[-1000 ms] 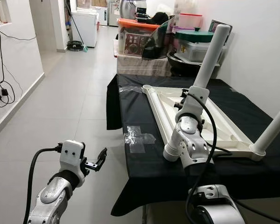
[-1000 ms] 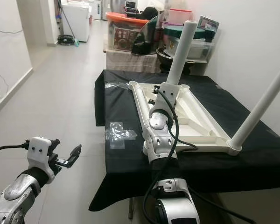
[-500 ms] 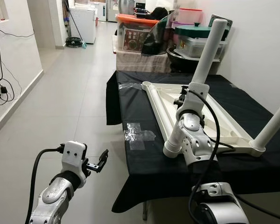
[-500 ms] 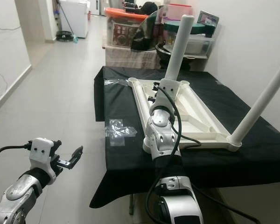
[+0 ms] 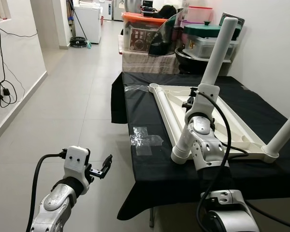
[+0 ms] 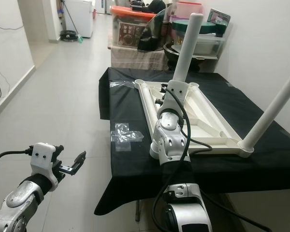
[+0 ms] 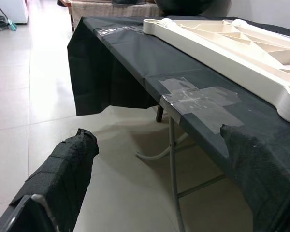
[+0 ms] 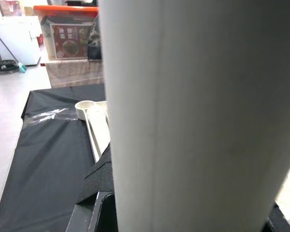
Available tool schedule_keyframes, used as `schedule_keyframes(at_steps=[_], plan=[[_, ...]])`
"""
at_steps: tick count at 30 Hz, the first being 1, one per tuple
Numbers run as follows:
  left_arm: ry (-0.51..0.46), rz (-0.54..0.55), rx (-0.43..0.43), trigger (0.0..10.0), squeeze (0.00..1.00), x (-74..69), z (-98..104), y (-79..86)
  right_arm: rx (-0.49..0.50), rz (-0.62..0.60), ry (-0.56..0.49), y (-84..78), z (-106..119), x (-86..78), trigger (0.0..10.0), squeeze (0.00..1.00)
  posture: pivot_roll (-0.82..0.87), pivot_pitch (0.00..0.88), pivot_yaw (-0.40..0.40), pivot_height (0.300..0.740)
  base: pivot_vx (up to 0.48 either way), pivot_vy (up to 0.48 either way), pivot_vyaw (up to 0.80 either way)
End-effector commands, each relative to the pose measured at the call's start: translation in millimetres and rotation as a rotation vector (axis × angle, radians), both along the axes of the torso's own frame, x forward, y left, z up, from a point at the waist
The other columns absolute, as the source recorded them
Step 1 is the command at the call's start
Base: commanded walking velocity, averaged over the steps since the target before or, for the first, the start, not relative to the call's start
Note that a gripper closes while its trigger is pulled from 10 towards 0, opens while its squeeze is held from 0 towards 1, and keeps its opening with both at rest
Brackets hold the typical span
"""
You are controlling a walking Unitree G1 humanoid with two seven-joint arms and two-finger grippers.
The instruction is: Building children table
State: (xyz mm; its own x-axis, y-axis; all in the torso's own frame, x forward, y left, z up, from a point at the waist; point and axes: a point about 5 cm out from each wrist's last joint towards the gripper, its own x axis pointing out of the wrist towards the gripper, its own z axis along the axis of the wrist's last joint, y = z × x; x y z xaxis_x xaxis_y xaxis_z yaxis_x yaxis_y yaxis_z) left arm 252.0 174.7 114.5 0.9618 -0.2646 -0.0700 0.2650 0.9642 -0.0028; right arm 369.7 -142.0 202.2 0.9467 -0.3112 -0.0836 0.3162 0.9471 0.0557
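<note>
A cream children's table top point(image 5: 232, 128) lies upside down on a black-clothed table point(image 5: 150, 121). One white leg point(image 5: 286, 131) stands in its near right corner. A second white leg point(image 5: 217, 50) rises from the near left corner, and my right gripper point(image 5: 191, 102) is shut around its middle. In the right wrist view this leg point(image 8: 193, 116) is very close, with one black finger point(image 8: 99, 186) beside it. A round socket point(image 5: 153, 87) shows at the far left corner. My left gripper point(image 5: 105, 165) hangs open over the floor, left of the table, with fingers point(image 7: 63, 179) wide apart.
Clear plastic pieces point(image 5: 145, 141) lie on the cloth near the table's left edge. Storage boxes and tubs point(image 5: 145, 36) are stacked behind the table. A wall runs along the right. Tiled floor point(image 5: 72, 111) stretches to the left, with cables point(image 5: 2, 92) on the left wall.
The whole picture has shifted slightly as the camera moved. My right gripper stays on the leg and my left arm holds its place.
</note>
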Motion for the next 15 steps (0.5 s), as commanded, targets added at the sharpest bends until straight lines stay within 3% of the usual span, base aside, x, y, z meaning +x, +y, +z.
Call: schedule_keyframes(at_steps=[1, 15], plan=[[0.001, -0.012, -0.001, 10.0, 0.00, 0.8, -1.4, -3.6, 0.043, 0.006, 0.235, -2.9, -48.2, -8.3, 10.0, 0.00, 0.09, 0.000, -0.098, 0.740, 0.000, 0.000, 0.00], [0.007, -0.013, 0.001, 10.0, 0.00, -0.6, -2.6, -4.4, 0.058, 0.015, 0.229, -5.6, -40.1, -8.1, 10.0, 0.00, 0.09, 0.000, -0.099, 0.740, 0.000, 0.000, 0.00]])
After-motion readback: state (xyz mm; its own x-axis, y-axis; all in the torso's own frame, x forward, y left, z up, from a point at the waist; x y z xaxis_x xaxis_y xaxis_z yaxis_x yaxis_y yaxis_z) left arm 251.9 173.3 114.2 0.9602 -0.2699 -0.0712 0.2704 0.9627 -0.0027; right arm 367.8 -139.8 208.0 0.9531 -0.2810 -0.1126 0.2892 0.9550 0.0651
